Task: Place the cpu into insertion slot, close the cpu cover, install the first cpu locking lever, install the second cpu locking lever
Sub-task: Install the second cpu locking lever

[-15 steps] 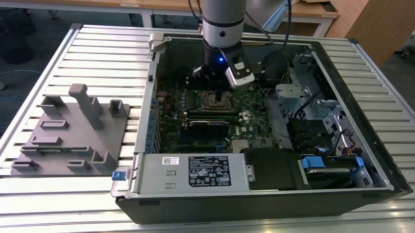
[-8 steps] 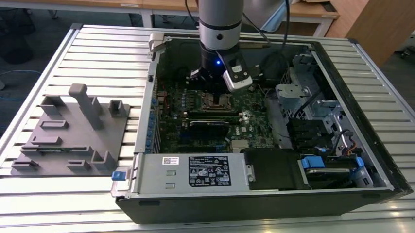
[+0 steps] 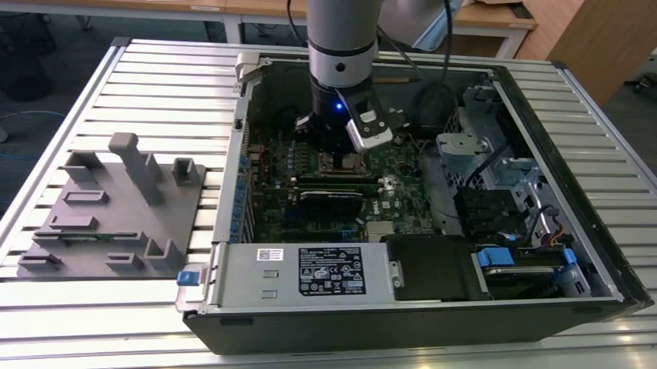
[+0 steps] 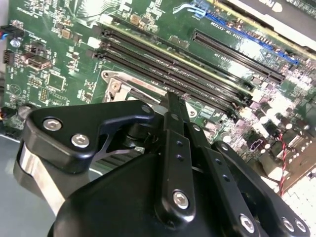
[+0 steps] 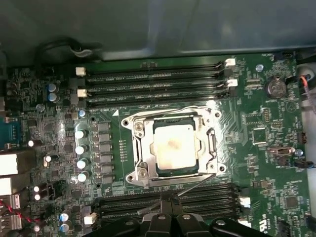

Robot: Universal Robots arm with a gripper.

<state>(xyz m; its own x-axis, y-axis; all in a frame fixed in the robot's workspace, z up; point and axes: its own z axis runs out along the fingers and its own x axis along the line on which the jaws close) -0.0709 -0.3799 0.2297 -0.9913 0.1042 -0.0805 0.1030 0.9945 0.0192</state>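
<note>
1. CPU (image 5: 173, 148): dull silver top, seated flat in the insertion slot (image 5: 213, 144), first wrist view. The slot sits on the green board between two banks of long black memory slots (image 5: 153, 84).
2. CPU cover (image 5: 142, 143): silvery frame down flat around the chip; chip shows through its cut-out centre.
3. A thin metal lever rod (image 5: 197, 185) runs slantwise off one corner of the socket, toward the pincer tips.
4. Pincer (image 5: 169, 203): tips just beside the socket edge, over the memory bank next to it, not over the chip. Fingers (image 5: 163, 210) fully shut, no gap; nothing seen gripped. Whether a tip touches the rod: can't tell.
5. Second wrist view: pincer (image 4: 173, 106) linkage in front, its tips just at a corner of the socket frame (image 4: 116, 84).
6. Arm, exterior view: arm (image 3: 341, 38) comes straight down into the open computer case (image 3: 411, 307), wrist vertical, pincer (image 3: 344, 157) low over the board, toward the far part of the case.
7. Case lies on a slatted worktop (image 3: 154, 84); grey fixture tray (image 3: 113, 215) at the exterior view's left, well apart from the arm.
</note>
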